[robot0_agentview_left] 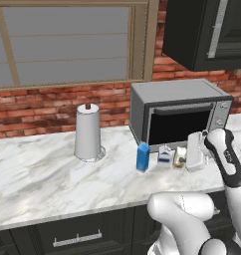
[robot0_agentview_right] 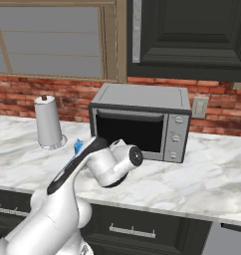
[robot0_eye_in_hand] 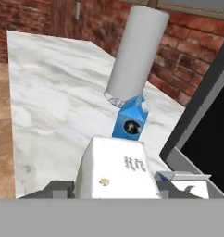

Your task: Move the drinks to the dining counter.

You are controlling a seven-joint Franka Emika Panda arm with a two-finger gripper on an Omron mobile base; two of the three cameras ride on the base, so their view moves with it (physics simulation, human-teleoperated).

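We see flat, even, bright rendered light. Soft shadows lie on the counter (robot0_agentview_left: 43, 169) beside the paper towel roll (robot0_agentview_left: 87, 132), well left of the tool (robot0_eye_in_hand: 115, 185). No glare; hand view coarse, slightly soft close up.

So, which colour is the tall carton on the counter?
Blue. The carton stands beside the paper towel roll; the left base view shows it best.
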